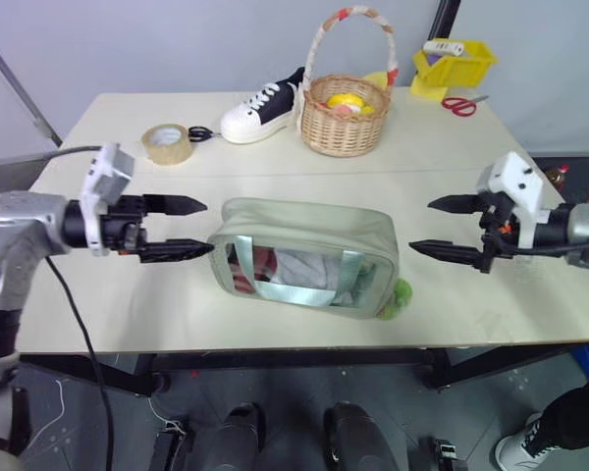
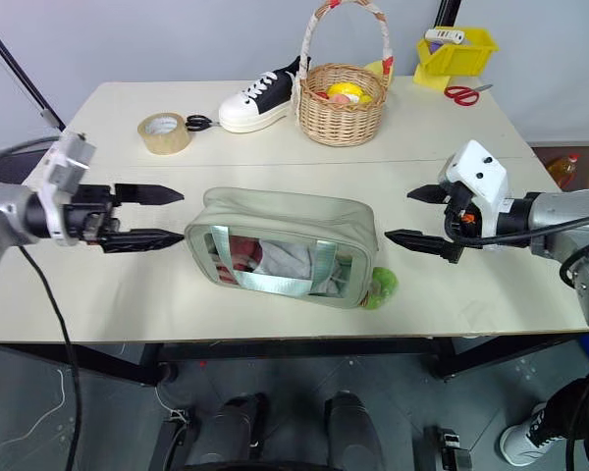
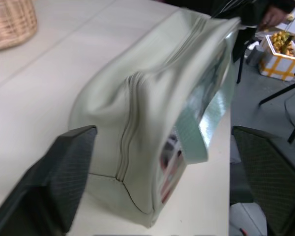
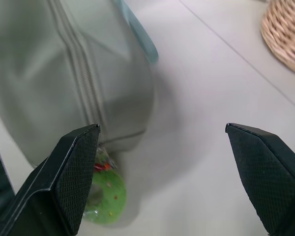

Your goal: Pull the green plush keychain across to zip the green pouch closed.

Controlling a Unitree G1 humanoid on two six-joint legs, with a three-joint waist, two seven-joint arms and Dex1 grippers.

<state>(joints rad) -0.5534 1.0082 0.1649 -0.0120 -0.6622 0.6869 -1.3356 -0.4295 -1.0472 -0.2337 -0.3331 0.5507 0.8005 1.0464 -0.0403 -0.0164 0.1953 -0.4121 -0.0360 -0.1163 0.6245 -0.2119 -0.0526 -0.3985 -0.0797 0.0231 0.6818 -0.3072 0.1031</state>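
Wicker basket [image 1: 345, 118], shoe [image 1: 262, 111] behind pouch [image 1: 309, 245]

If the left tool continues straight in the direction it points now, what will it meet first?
Probably the near end of the pale sage-green fabric pouch: the open left tool points directly at it, though height is unclear.

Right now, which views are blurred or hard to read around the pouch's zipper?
Left wrist view: the pale sage-green fabric pouch is soft, its far end smeared. Right wrist view: zipper seam blurred, lime-green fuzzy plush keychain readable, partly behind a finger. Eye views: sharp, evenly lit, no glare on the clear window.
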